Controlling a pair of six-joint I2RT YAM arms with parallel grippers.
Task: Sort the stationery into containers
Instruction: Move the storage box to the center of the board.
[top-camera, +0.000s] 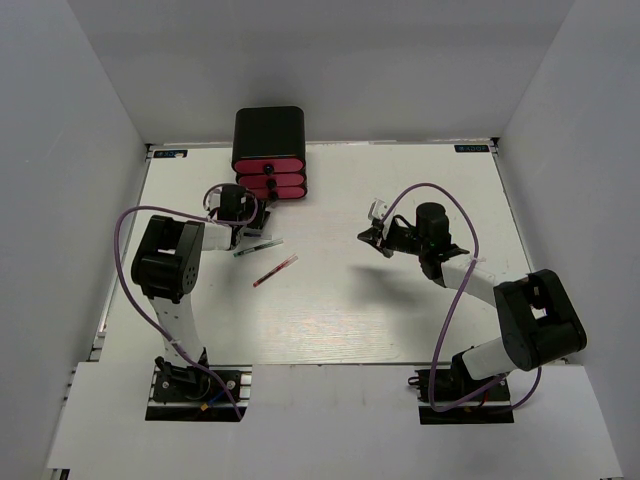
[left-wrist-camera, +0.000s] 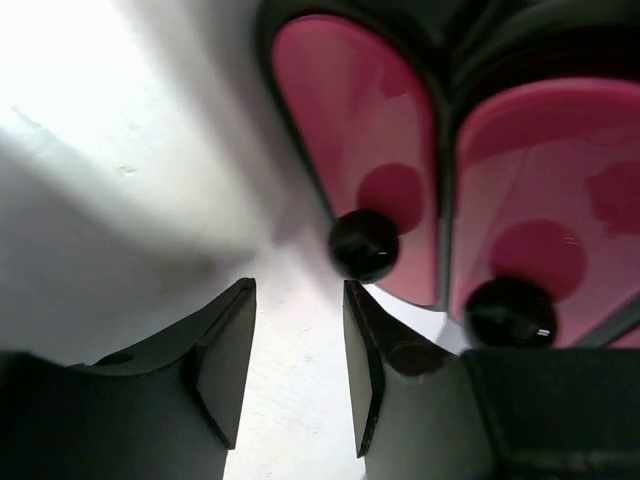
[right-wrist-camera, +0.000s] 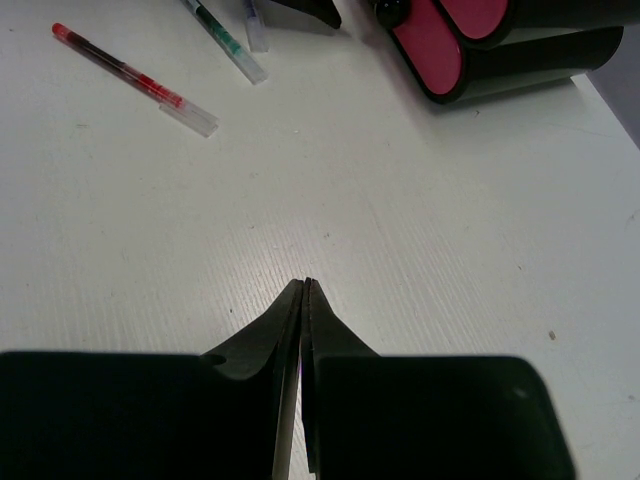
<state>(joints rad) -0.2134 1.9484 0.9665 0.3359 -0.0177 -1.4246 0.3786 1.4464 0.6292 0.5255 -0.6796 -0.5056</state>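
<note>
The black box (top-camera: 268, 130) holds three stacked pink drawers (top-camera: 270, 178) with black round knobs. My left gripper (top-camera: 256, 208) is open and empty right in front of them. In the left wrist view its jaws (left-wrist-camera: 298, 335) stand apart just below and left of one knob (left-wrist-camera: 363, 245); a second knob (left-wrist-camera: 508, 312) is to the right. A green pen (top-camera: 258, 246) and a red pen (top-camera: 275, 270) lie on the table below the left gripper. My right gripper (top-camera: 366, 236) is shut with nothing visible in it, well above bare table (right-wrist-camera: 306, 287).
The right wrist view shows the red pen (right-wrist-camera: 133, 80), the green pen (right-wrist-camera: 225, 42) and a short pale item (right-wrist-camera: 256, 28) at the top left, with the pink drawers (right-wrist-camera: 430, 45) at the top. White walls enclose the table (top-camera: 400, 310).
</note>
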